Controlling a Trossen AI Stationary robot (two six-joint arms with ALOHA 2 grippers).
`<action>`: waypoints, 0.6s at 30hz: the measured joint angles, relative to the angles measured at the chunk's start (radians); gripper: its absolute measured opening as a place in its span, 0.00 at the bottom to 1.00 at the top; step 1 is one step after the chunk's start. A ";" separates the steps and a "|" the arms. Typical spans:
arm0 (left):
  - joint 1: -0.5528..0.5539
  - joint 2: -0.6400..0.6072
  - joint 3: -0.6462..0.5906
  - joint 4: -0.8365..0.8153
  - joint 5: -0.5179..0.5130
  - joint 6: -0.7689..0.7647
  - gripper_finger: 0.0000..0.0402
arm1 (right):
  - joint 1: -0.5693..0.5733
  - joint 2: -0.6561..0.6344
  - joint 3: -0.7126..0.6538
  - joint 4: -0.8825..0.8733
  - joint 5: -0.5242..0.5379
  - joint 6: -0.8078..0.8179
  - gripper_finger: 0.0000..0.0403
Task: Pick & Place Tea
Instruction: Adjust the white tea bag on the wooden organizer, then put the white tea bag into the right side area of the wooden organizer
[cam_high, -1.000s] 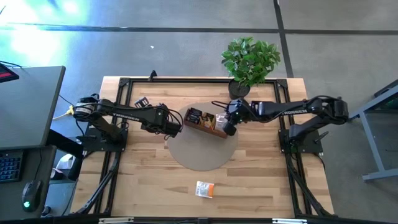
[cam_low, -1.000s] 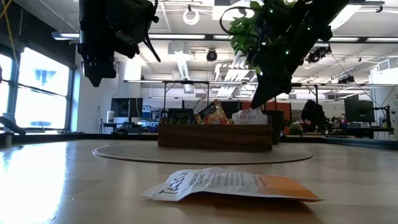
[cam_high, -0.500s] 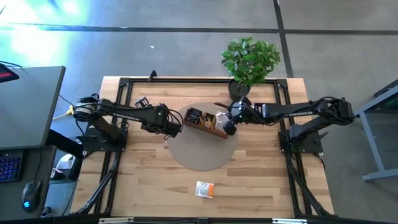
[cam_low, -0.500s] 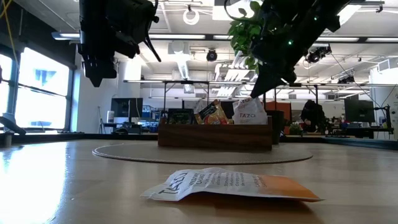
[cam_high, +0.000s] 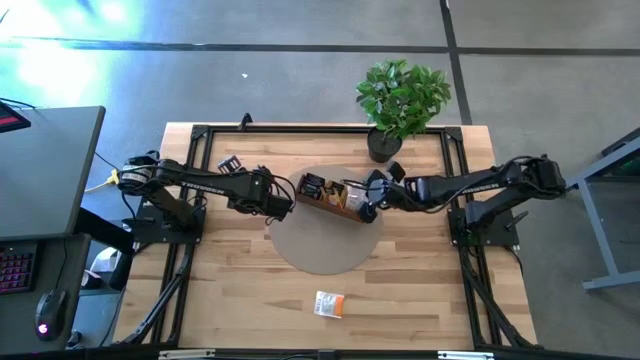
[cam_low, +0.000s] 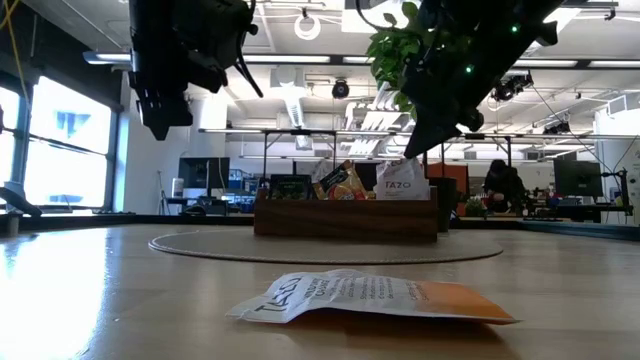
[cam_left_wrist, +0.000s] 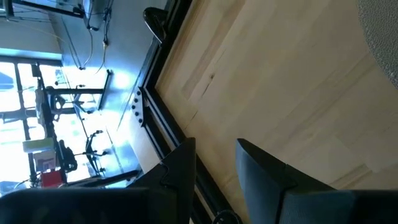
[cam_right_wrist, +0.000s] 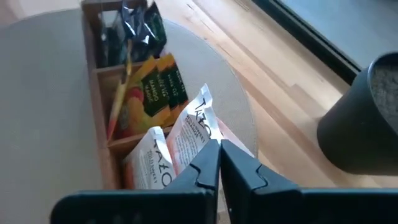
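Wooden tray (cam_high: 331, 198) sits on the round mat (cam_high: 325, 240) mid-table in the high view; my right gripper (cam_high: 371, 201) hangs over its right end, the left gripper (cam_high: 283, 199) waits just left of it. One white-and-orange sachet (cam_high: 329, 304) lies alone near the front edge, apparently the next pick. Low view: sachets (cam_low: 398, 184) stand upright in the tray. Left wrist view: fingers (cam_left_wrist: 261, 173) part-open, holding nothing. Right wrist view: fingers (cam_right_wrist: 208, 163) closed together, empty, just above the white sachets.
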 joint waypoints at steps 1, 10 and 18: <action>0.000 0.000 0.000 0.000 0.000 0.000 0.28 | 0.000 0.005 0.000 0.000 0.000 0.011 0.02; 0.000 0.000 0.000 -0.002 -0.003 0.002 0.28 | 0.006 0.025 0.000 -0.007 -0.063 0.013 0.08; 0.000 0.000 0.000 -0.002 -0.009 0.002 0.28 | 0.022 0.024 0.000 -0.018 -0.079 0.008 0.28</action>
